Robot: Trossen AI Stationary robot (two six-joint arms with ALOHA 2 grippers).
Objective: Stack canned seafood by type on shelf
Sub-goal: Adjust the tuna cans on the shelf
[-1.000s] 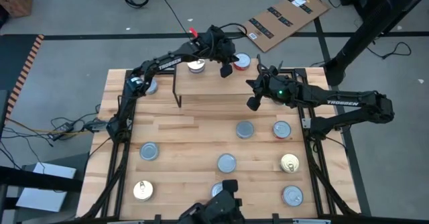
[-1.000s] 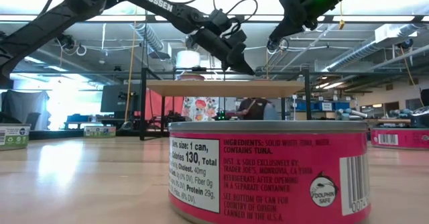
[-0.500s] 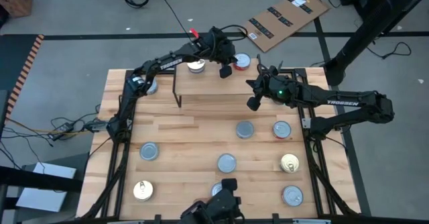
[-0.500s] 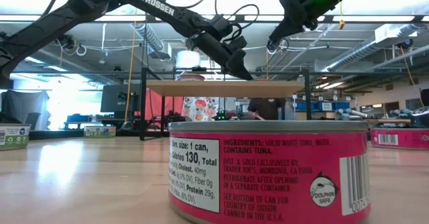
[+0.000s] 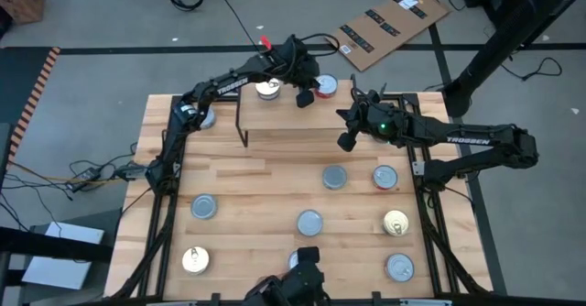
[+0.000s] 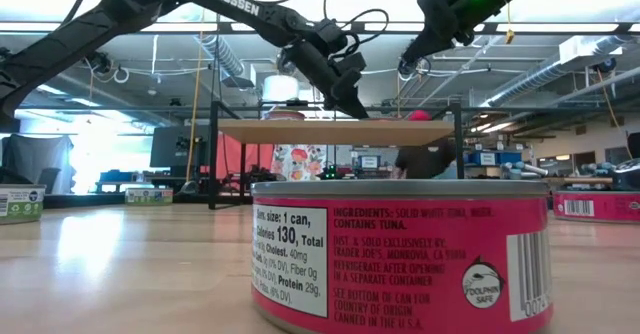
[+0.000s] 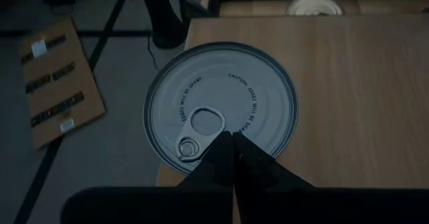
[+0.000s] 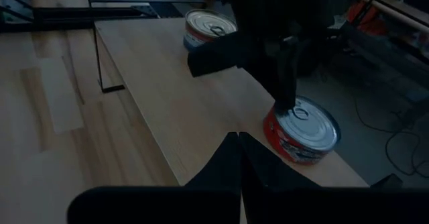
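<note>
The shelf stands at the table's far middle. A red-labelled, silver-topped tin sits at its far right corner, and a second tin sits at its far left. My left gripper is shut and slants down onto the red-labelled tin. My right gripper hangs shut above the shelf's right end, touching nothing. More tins of canned seafood lie about the tabletop, among them a silver one, a red-rimmed one and a gold one. My left gripper rests its shut fingertips on the tin's silver top, just beside the pull tab and near the rim. The fingers slant down from above. The tin stands upright on the shelf's corner, a little of it past the edge.
Other tins lie at the table's left, near left, middle and near right. One more sits beside the left arm. A pink-labelled tin fills the low view's front. Flat cardboard lies on the floor.
My left gripper has tipped further downward over the shelf's far right corner, and its fingertips have swung a little toward the table's left. My right gripper has kept still.
</note>
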